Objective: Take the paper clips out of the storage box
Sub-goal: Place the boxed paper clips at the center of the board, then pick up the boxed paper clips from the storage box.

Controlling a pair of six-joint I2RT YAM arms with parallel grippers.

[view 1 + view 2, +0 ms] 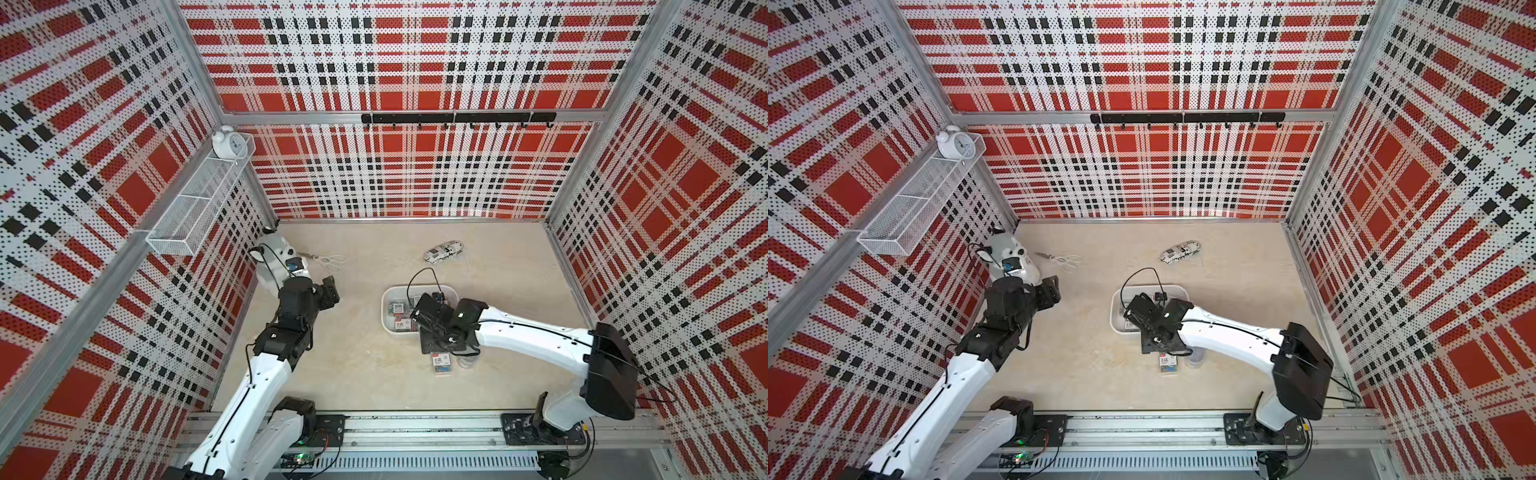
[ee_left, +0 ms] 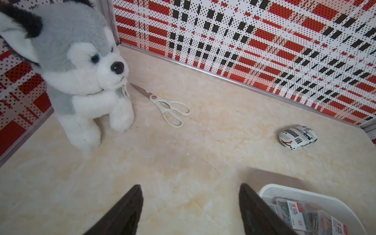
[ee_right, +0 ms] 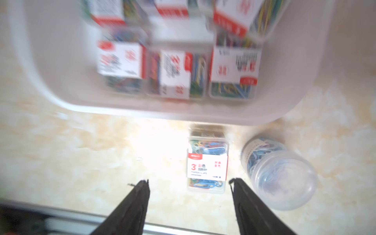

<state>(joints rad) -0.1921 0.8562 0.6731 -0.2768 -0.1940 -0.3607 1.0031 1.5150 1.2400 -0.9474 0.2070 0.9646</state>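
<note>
The white storage box point(image 1: 389, 300) point(image 3: 61, 95) sits mid-table and holds several clear cases of paper clips point(image 3: 120, 61) point(image 1: 398, 308) with white-and-red labels. One case point(image 3: 207, 164) point(image 1: 441, 360) lies flat on the table just outside the box's near wall. A round clear tub of clips point(image 3: 278, 173) point(image 1: 466, 361) lies beside it. My right gripper point(image 3: 190, 181) hangs open and empty over the table, the loose case just beyond its fingertips. My left gripper point(image 2: 190, 185) point(image 1: 330, 289) is open and empty over bare table, left of the box point(image 2: 305, 191).
A plush husky point(image 2: 81, 61) sits in the back left corner with white scissors point(image 2: 168, 107) beside it. A black-and-white printed pouch point(image 2: 298, 137) point(image 1: 442, 250) lies behind the box. A wire-mesh basket point(image 1: 199, 199) with an alarm clock point(image 1: 226, 143) hangs on the left wall.
</note>
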